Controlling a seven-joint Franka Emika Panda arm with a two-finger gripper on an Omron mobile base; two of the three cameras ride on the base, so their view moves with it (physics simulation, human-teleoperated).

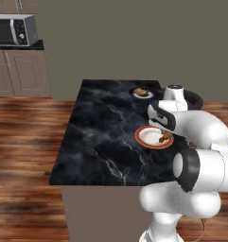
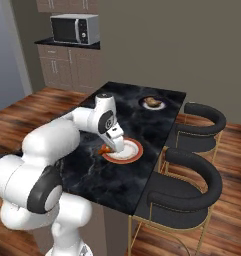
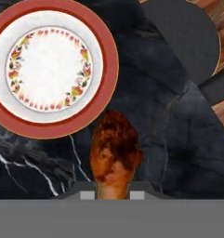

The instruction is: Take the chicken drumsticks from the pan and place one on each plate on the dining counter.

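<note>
My gripper is clamped on a chicken drumstick at the edge of the near plate on the dining counter, while the far plate carries the other drumstick.

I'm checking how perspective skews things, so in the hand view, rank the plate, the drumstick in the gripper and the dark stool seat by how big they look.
1. Plate, largest.
2. Stool seat, though the picture edge cuts it off.
3. Drumstick, smallest, even though it sits closest to the camera, pinched in the gripper.
</note>
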